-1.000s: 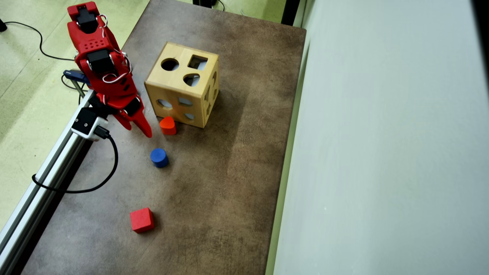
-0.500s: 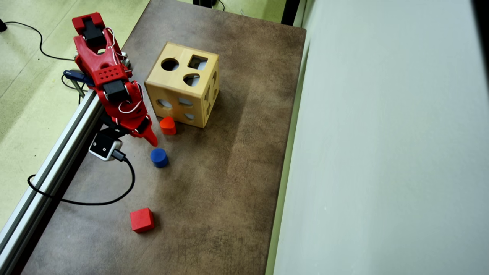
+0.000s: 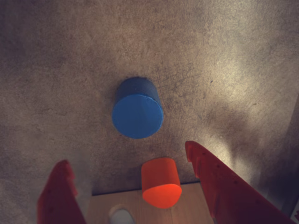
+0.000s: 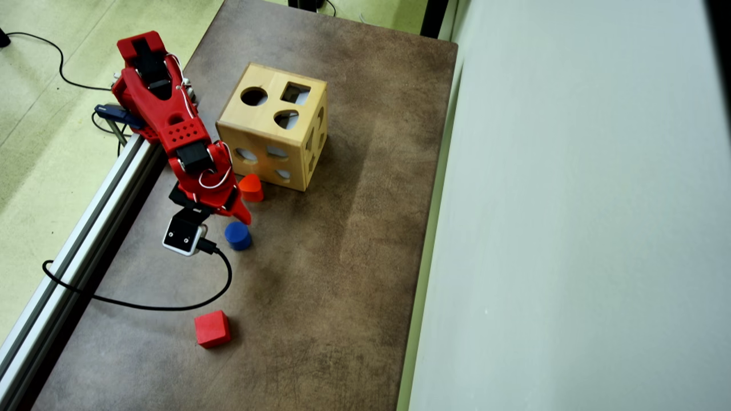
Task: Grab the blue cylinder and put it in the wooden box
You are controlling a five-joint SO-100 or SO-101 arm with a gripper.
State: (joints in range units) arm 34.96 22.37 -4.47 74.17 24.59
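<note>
Hovering low over the bench (image 4: 342, 257), the red gripper (image 3: 128, 170) has its jaws spread apart w/ nothing between them. In the wrist view both fingers enter from the bottom edge, one at lower left, a longer one at lower right, w/ a wide gap across.

The blue cylinder (image 3: 137, 113) stands upright on a flat end, just ahead of the fingertips and roughly centred on that gap, not touching either finger. In the overhead view the blue cylinder (image 4: 237, 235) sits just past the gripper (image 4: 237, 216) tip, near enough that the tip nearly overlaps its edge; can't tell if they touch there.

An orange-red rounded block (image 3: 161, 182) shows in the gap between the fingers in the wrist view, farther from the camera than the cylinder. In the overhead view the orange-red rounded block (image 4: 250, 188) is just beside the gripper body, on the side toward the wooden box (image 4: 273, 133), and stands right at the box's lower front edge. The box is behind and to the side of the gripper, w/ round, square and rounded holes in its top face.

A red cube (image 4: 212, 329) lies well beyond the cylinder, far from the gripper. A black cable (image 4: 143, 305) loops from the wrist cam (image 4: 184, 238) across the bench.
</note>
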